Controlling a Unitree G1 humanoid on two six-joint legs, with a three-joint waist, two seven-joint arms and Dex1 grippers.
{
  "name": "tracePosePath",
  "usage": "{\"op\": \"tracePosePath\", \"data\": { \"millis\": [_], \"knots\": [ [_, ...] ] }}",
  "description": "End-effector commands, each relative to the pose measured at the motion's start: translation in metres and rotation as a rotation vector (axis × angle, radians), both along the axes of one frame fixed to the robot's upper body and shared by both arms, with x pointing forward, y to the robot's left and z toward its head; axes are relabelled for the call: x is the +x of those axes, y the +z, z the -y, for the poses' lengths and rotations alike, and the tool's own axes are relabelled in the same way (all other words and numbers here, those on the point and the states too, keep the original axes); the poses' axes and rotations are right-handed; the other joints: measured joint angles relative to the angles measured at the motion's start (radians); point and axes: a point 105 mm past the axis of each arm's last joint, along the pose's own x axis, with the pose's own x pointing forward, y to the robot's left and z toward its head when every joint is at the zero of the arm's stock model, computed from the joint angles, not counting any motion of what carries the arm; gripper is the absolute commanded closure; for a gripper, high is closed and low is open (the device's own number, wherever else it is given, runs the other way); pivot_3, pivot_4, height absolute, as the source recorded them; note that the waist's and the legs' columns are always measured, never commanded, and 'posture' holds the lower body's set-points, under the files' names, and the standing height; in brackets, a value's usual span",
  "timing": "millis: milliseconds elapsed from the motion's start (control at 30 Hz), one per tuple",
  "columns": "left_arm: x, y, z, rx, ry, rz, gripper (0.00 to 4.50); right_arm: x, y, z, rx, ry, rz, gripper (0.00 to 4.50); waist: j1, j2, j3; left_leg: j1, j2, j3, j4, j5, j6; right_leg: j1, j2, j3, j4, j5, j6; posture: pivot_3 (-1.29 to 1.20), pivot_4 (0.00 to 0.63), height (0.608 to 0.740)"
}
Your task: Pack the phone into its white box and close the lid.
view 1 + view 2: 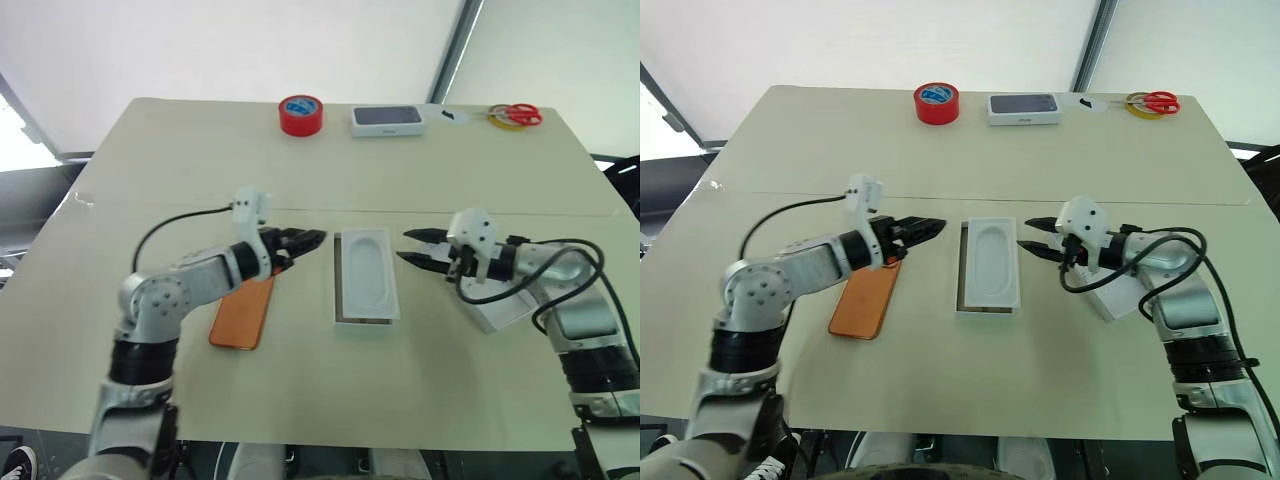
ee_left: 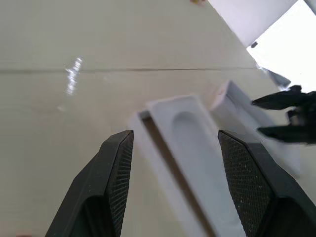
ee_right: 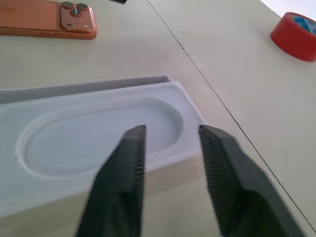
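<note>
Both grippers' jaws stand parted and empty: left gripper above the phone, right gripper beside the white box, which carries the thin insert. Behind it the lid lies on the table.

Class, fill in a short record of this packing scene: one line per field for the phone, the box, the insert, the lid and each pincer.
phone: orange, flat on the table, outside the box
white box: mid-table, its edge showing beneath the insert
insert: thin white piece with oval recess, lying on the box
lid: on the table under the right arm
left pincer: open, empty, above the phone's far end
right pincer: fingers apart, empty, beside the insert
</note>
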Motion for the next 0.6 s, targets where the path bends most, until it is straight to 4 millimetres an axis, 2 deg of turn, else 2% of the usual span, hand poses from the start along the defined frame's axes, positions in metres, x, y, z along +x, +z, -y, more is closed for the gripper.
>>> {"op": "tracePosePath", "data": {
  "millis": [33,100,167,233,300,400,600],
  "knots": [
    [-0.012,0.018,-0.006,-0.014,-0.085,0.224,1.62,0.005,0.006,-0.018,-0.069,0.019,0.104,4.48,0.006,0.0,0.0,0.0,0.0,0.0,0.0,0.0,0.0,0.0,0.0,0.0,0.0,0.0,0.0,0.0,0.15,0.73],
    [-0.015,0.021,-0.023,-0.029,-0.086,0.281,1.62,0.007,-0.002,-0.024,-0.138,0.028,0.12,4.48,0.007,0.0,0.0,-0.001,0.0,0.0,0.0,0.0,0.0,0.0,-0.002,0.0,0.0,0.0,0.0,0.0,0.15,0.73],
    [-0.018,0.013,-0.043,0.107,-0.079,0.384,1.62,0.006,-0.008,-0.031,-0.228,0.072,0.147,4.48,0.003,0.0,0.0,-0.001,0.0,0.0,0.001,0.0,0.0,-0.001,-0.002,0.0,0.0,0.0,0.0,0.0,0.15,0.73],
    [-0.02,0.005,-0.054,0.173,-0.087,0.413,1.62,0.005,-0.01,-0.036,-0.286,0.104,0.174,4.48,0.001,0.0,0.0,-0.001,0.0,0.0,0.0,0.0,0.0,-0.002,-0.002,0.0,0.001,0.0,0.0,0.0,0.15,0.73],
    [-0.023,0.006,-0.056,0.167,-0.107,0.45,1.62,0.005,-0.011,-0.038,-0.298,0.113,0.177,4.48,0.004,0.0,0.001,-0.001,0.0,0.0,-0.001,0.0,0.0,-0.002,-0.002,0.0,0.001,0.0,-0.001,0.0,0.15,0.73],
    [-0.031,0.01,-0.057,0.171,-0.127,0.515,1.62,0.004,-0.021,-0.039,-0.392,0.154,0.173,4.48,0.003,0.0,0.001,-0.002,0.0,0.0,0.0,0.0,0.001,-0.002,-0.004,0.001,0.001,0.0,-0.001,0.0,0.15,0.73],
    [-0.034,0.008,-0.061,0.169,-0.117,0.503,1.62,-0.017,-0.034,-0.051,-0.427,0.296,0.106,4.48,-0.006,0.0,0.001,-0.002,0.001,0.0,0.0,-0.001,0.001,-0.003,-0.004,0.001,0.001,0.0,-0.001,0.0,0.15,0.73]
  ]
}}
